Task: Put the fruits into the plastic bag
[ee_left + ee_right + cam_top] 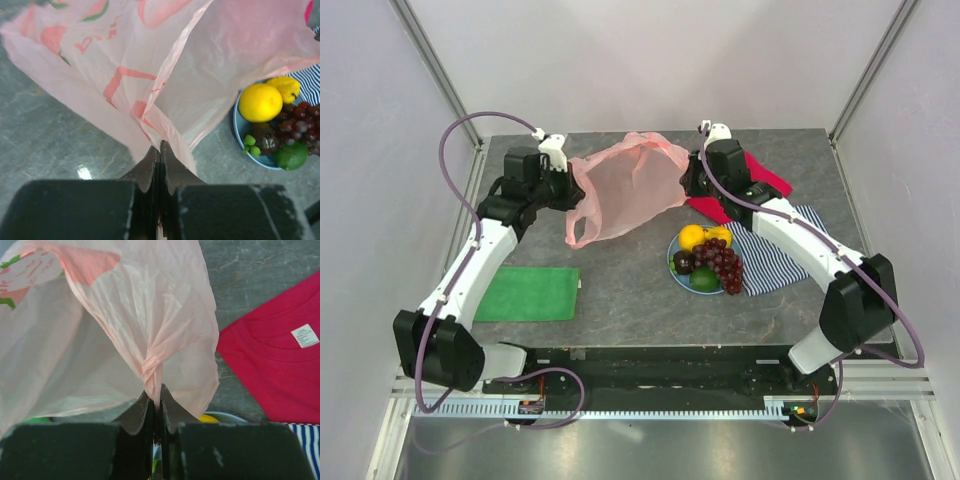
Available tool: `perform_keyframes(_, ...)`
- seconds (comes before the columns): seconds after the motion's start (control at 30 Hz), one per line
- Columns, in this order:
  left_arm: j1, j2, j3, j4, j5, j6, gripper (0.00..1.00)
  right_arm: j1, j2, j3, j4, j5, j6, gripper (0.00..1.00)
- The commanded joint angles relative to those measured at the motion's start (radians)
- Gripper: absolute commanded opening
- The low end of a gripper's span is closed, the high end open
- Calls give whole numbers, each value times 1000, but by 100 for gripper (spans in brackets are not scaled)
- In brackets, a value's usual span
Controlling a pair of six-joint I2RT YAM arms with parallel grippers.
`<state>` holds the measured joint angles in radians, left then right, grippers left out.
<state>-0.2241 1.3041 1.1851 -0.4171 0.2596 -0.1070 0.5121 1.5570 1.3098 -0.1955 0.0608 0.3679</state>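
The pink translucent plastic bag [625,190] hangs stretched above the table between both arms. My left gripper [572,185] is shut on the bag's left edge; the wrist view shows the jaws pinching the film [160,146]. My right gripper [688,178] is shut on a twisted strip of the bag's right edge [156,392]. The fruits lie on a blue plate [670,258] in front of the bag: a yellow citrus [692,237], dark red grapes [725,265], a dark round fruit [683,262] and a green fruit [705,279].
A red cloth [770,182] lies behind the right gripper. A blue-and-white striped cloth [775,255] sits under the plate's right side. A green cloth [528,294] lies at the front left. White walls and metal posts surround the table.
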Motion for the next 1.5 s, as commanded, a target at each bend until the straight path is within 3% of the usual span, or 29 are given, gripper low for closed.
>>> perform_keyframes(0.0, 0, 78, 19, -64, 113, -36, 2, -14, 49, 36, 2, -1, -21, 17)
perform_keyframes(0.1, 0, 89, 13, -83, 159, -40, 2, -15, 38, 28, -1, -22, -50, 45)
perform_keyframes(0.13, 0, 84, 8, -81, 174, -48, 2, -14, 31, 26, -4, -33, -73, 59)
perform_keyframes(0.2, 0, 75, 5, -80, 184, -53, 2, -14, -6, 10, -8, -58, -102, 74)
perform_keyframes(0.27, 0, 72, 5, -78, 185, -54, 1, -15, -62, -15, -22, -59, -141, 81)
perform_keyframes(0.33, 0, 67, 5, -78, 190, -56, 2, -14, -115, -41, -42, -87, -164, 95)
perform_keyframes(0.4, 0, 67, 5, -77, 193, -59, 2, -14, -202, -61, -77, -76, -187, 96)
perform_keyframes(0.57, 0, 58, 7, -78, 198, -62, 2, -14, -340, -103, -270, 20, -156, 95)
perform_keyframes(0.67, 0, 44, 4, -80, 178, -56, 2, -14, -347, -110, -405, 86, -138, 87)
perform_keyframes(0.73, 0, 41, 2, -80, 168, -53, 1, -15, -350, -142, -436, 102, -123, 76)
perform_keyframes(0.97, 0, 43, 2, -83, 171, -49, 1, -20, -284, -218, -441, 67, -93, 56)
perform_keyframes(1.13, 0, 47, 2, -86, 168, -46, 2, -37, -252, -248, -398, 4, -81, 52)
perform_keyframes(1.43, 0, 50, 4, -89, 173, -46, 2, -66, -242, -288, -378, 21, -66, 48)
perform_keyframes(1.47, 0, 52, 4, -89, 173, -46, 2, -72, -242, -290, -375, 17, -63, 44)
